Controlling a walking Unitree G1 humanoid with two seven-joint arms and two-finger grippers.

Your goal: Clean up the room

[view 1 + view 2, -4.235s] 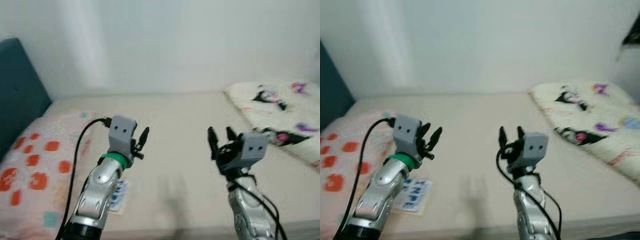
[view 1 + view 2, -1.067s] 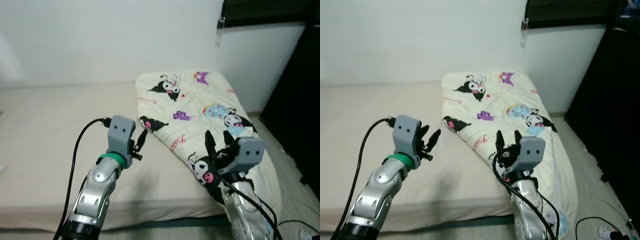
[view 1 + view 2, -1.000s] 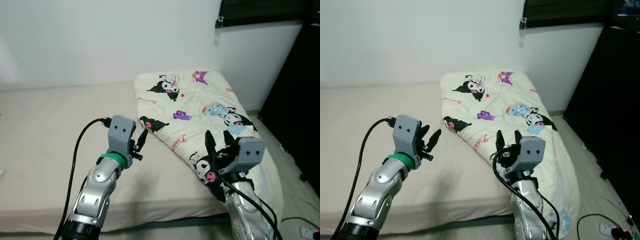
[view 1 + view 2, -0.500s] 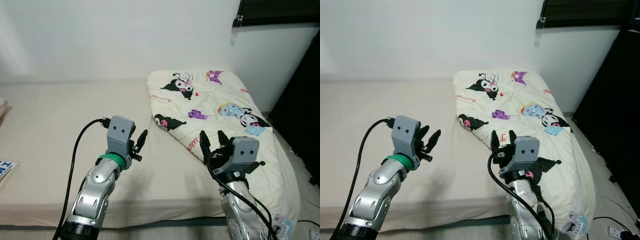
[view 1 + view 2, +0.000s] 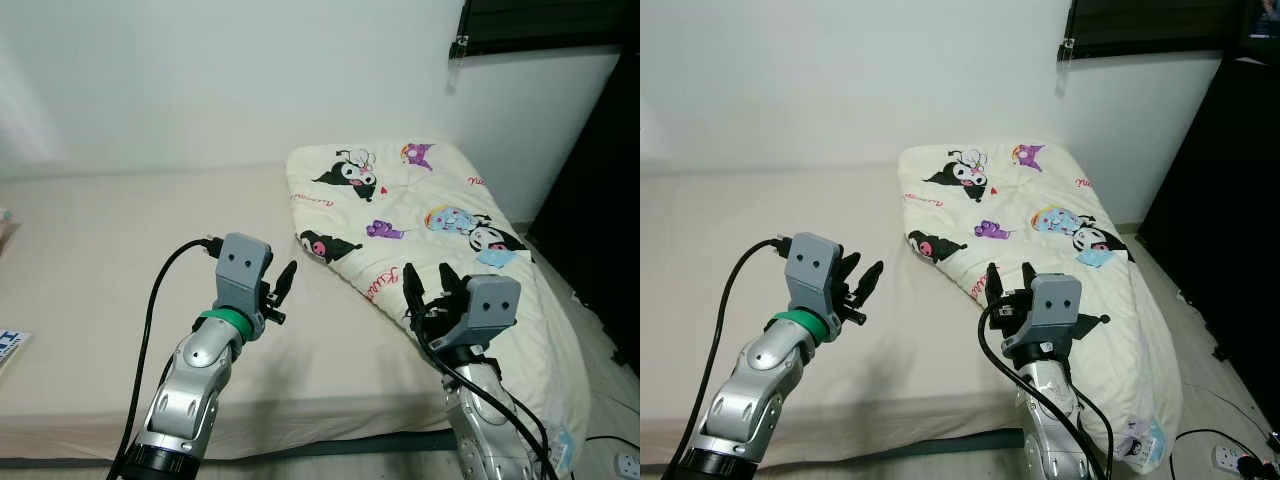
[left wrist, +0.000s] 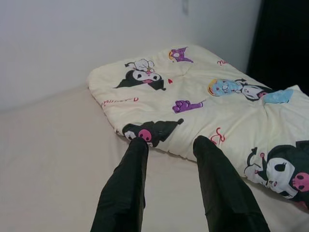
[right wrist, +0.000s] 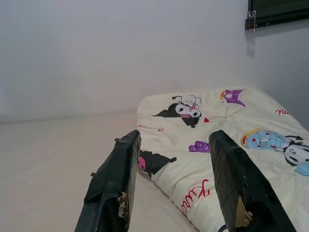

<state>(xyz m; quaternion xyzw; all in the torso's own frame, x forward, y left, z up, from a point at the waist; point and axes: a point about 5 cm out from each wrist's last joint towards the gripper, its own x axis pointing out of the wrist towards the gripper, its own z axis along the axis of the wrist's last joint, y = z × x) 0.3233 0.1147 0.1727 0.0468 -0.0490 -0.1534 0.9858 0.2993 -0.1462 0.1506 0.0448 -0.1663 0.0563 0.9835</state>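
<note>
A cream blanket [image 5: 430,215] printed with black cartoon figures lies bunched over the right end of the beige bed [image 5: 120,260], its lower edge hanging off toward the floor. My left gripper [image 5: 281,292] is raised above the mattress, just left of the blanket's edge, open and empty. My right gripper [image 5: 428,288] is held up over the blanket's near part, open with nothing between its fingers. In the left wrist view the blanket [image 6: 193,104] lies ahead of the fingers [image 6: 126,179]. The right wrist view shows the blanket [image 7: 217,125] beyond its two fingers [image 7: 118,169].
A white wall [image 5: 220,80] runs behind the bed. A dark wardrobe or doorway [image 5: 600,200] stands at the right. A printed paper [image 5: 6,345] lies at the bed's far left edge. A power strip and cable [image 5: 1230,455] lie on the floor at the lower right.
The camera has swung right from the pillow end to the blanket end, then eased slightly. Both grippers stay raised and open; the right one still sits at about the same height.
</note>
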